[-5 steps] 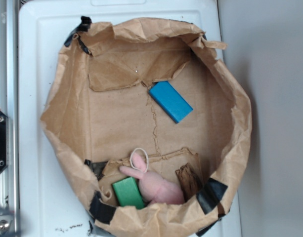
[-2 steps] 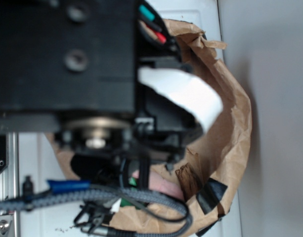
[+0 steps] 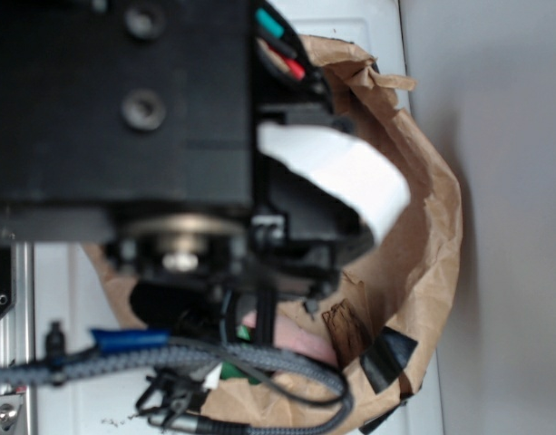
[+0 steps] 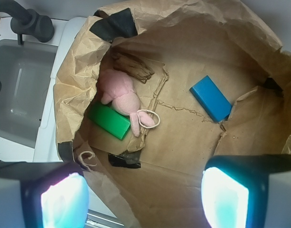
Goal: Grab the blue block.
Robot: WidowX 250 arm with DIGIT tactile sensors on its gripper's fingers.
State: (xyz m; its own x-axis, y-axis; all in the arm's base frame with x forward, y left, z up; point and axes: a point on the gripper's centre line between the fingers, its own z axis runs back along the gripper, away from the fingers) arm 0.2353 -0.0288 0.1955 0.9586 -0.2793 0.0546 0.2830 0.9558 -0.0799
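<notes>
In the wrist view the blue block (image 4: 211, 98) lies flat and at a slant on the brown paper floor of the bag (image 4: 183, 142), to the upper right. My gripper (image 4: 144, 199) hangs high above the bag's near side, open, with nothing between its two glowing pads (image 4: 225, 197). The block is well ahead of the fingers and a little right of their middle. In the exterior view the black arm (image 3: 123, 109) fills most of the frame and hides the blue block.
A green block (image 4: 108, 120) lies left of centre with a pink plush rabbit (image 4: 120, 95) leaning on it and a brown pine-cone-like piece (image 4: 133, 68) behind. The bag's crumpled walls (image 4: 69, 80) ring everything. A grey sink (image 4: 17, 90) lies at the left.
One second ago the exterior view showed the whole bag. The arm has since swung in over it and covers the blue block. Since 0.4 s ago it has barely moved.
</notes>
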